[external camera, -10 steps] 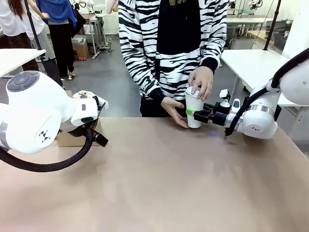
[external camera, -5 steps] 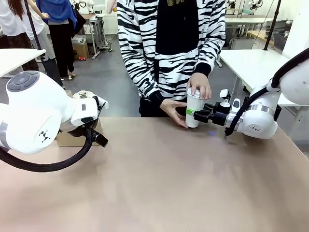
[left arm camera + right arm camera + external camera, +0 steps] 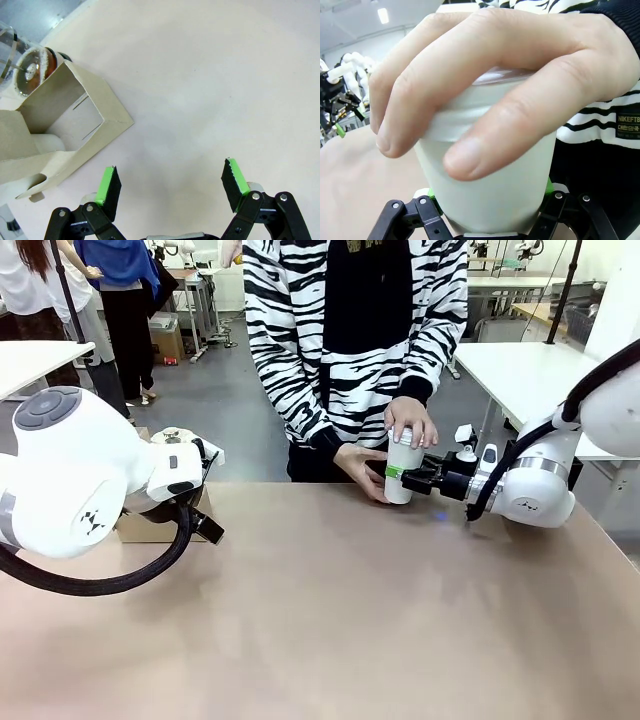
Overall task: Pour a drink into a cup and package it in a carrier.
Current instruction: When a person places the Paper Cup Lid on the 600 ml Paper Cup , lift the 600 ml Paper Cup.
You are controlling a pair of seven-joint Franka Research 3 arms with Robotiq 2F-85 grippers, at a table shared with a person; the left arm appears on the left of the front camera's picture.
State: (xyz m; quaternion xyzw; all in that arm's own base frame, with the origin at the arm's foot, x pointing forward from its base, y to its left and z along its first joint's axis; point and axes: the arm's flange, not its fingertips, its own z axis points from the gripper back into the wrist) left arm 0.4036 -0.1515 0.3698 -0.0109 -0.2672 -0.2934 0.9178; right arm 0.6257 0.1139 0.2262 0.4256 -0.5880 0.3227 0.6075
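Your right arm comes in low from the right side of the tan table [image 3: 340,630], its forearm nearly level and its wrist aimed sideways toward the middle of the far edge. The right end effector [image 3: 400,472] is clamped on the plain white tapered paper cup [image 3: 404,490], with a green pad pressed against each side of the cup's lower half. The cup stands upright on the table at the far edge, directly in front of the person in the black-and-white striped top. One of the person's hands [image 3: 411,420] is spread flat over the cup's mouth; in the right wrist view the fingers and thumb curl down over the rim and upper wall. The person's other hand [image 3: 360,464] lies low beside the cup, on the side away from your end effector, with its fingers at the base. Your left arm is folded at the near left of the table, elbow bulking toward the camera and wrist turned downward. The left end effector [image 3: 172,181] hangs above bare table with its jaws spread wide and nothing between them. Just beside it sits the small brown cardboard carrier [image 3: 95,131], its open compartment facing up. A clear cylindrical jar [image 3: 31,70] with a brownish tint low in it stands at the carrier's far corner, well apart from the cup.
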